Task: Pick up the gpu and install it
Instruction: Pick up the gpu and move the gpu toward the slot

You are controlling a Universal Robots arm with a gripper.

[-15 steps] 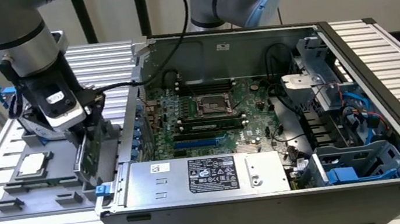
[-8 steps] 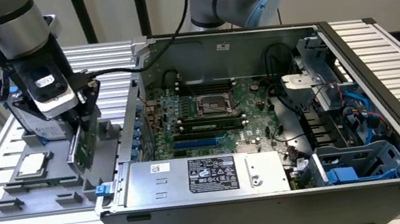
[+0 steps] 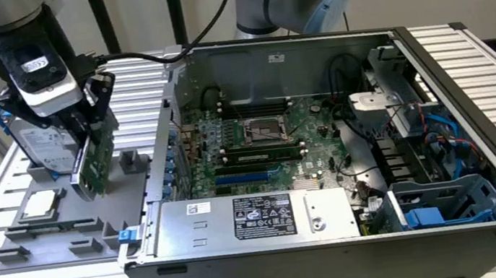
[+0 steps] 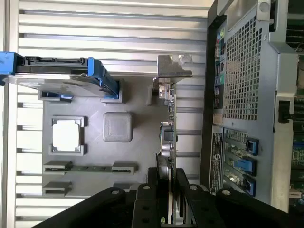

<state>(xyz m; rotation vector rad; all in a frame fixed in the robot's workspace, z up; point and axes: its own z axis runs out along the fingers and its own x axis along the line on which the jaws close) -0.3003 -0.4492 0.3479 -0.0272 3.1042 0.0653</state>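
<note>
Arm upper left of frame, wrist down | your gripper clenched on gpu | gpu upright at grey tray

Ribbed aluminium table, parallel silver slats bare at the lower left, upper left and right edge of the exterior view. Directly on the slats, two items side by side. At the exterior view's left, a flat grey fixture tray with raised holders. At centre and right, an open dark computer case, lying on its side, interior facing up. Tray edge just beside the case wall; contact between the two not discernible.
</note>
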